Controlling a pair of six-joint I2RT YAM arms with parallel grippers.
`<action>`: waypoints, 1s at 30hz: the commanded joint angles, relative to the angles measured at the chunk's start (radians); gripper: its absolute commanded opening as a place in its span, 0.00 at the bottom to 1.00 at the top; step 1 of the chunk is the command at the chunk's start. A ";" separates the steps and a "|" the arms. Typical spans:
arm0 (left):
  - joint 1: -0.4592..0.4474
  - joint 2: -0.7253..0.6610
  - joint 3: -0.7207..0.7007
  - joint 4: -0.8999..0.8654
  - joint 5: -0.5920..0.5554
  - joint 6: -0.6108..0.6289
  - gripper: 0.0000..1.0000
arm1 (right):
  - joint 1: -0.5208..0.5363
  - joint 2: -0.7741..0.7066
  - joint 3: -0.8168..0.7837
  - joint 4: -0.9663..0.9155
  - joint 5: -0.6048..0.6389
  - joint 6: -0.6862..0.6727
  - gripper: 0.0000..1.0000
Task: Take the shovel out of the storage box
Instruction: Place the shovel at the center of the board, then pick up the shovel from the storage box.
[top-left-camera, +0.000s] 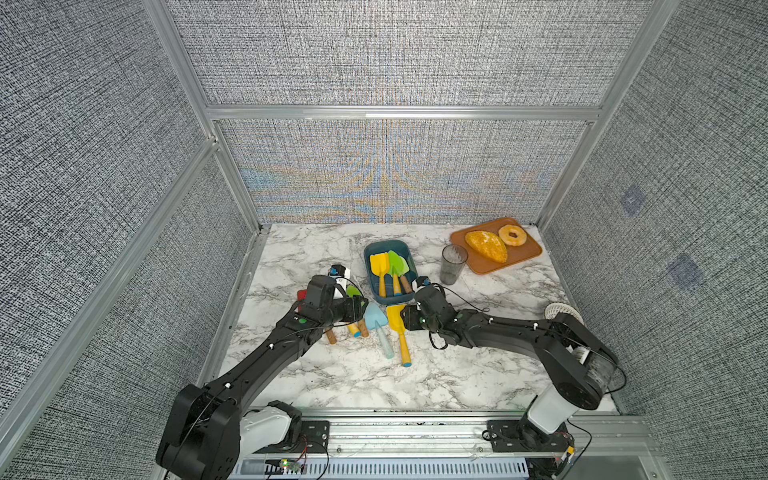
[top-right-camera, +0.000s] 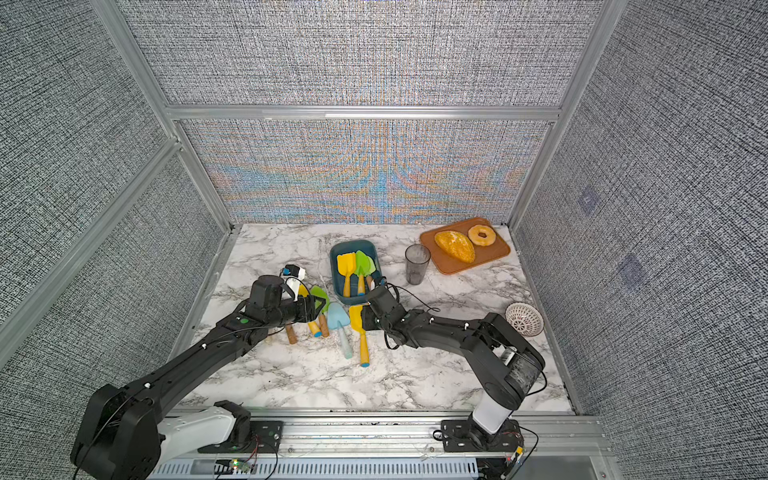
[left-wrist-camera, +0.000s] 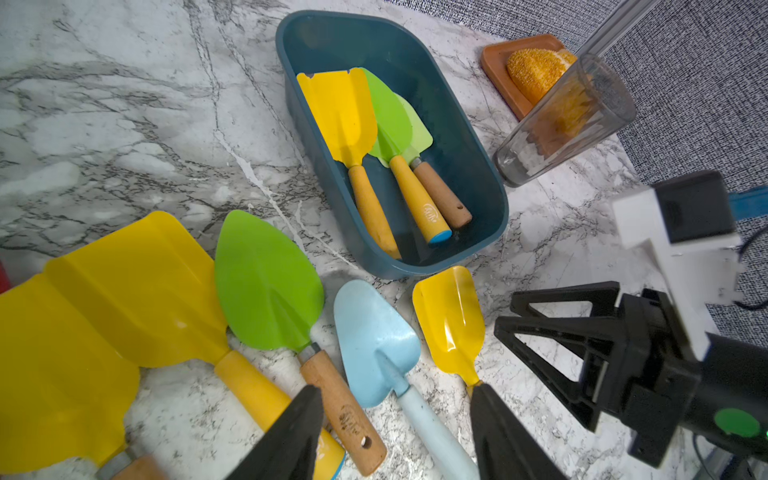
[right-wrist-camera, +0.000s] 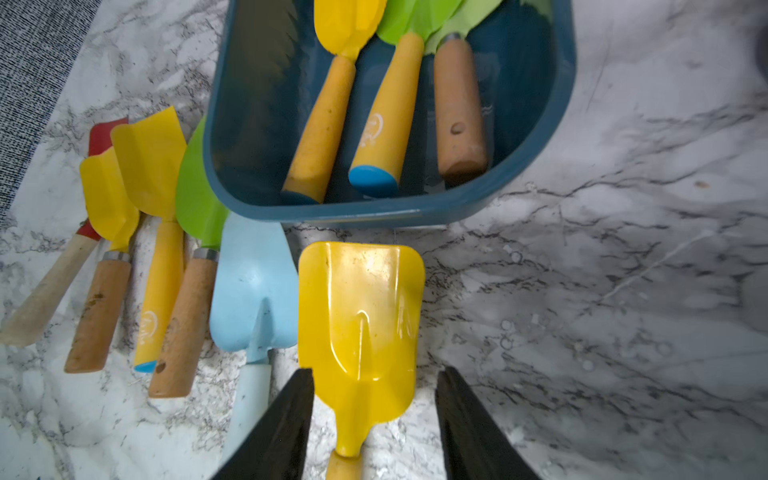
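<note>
Just near of the storage box, on the marble table, a yellow scoop shovel lies flat with its blade tip close to the box's near wall. The right gripper hangs over its neck with the jaws spread well clear on either side, touching nothing. This reads as a set-down. The shovel sits at the right end of a row of shovels, beside a light blue shovel, probably so each one stays easy to see and reach.

The left gripper is parted too and holds nothing. It hovers above the left part of that row, out of the right arm's path.

Three shovels are in the box, blades toward the far wall and handles toward the near wall: a yellow square-bladed shovel, a green shovel and a pale green shovel partly under it. Those near-pointing handles suit a reach from the robot's side, so the task looks largely done but unfinished.
</note>
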 joint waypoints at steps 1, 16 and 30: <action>0.002 0.010 0.011 0.031 0.012 -0.016 0.64 | -0.003 -0.028 0.057 -0.071 0.064 -0.051 0.57; 0.003 0.112 0.063 0.081 -0.005 -0.037 0.67 | -0.181 0.367 0.634 -0.166 -0.214 -0.150 0.41; 0.016 0.170 0.096 0.083 -0.006 -0.014 0.66 | -0.237 0.725 0.976 -0.236 -0.223 -0.137 0.48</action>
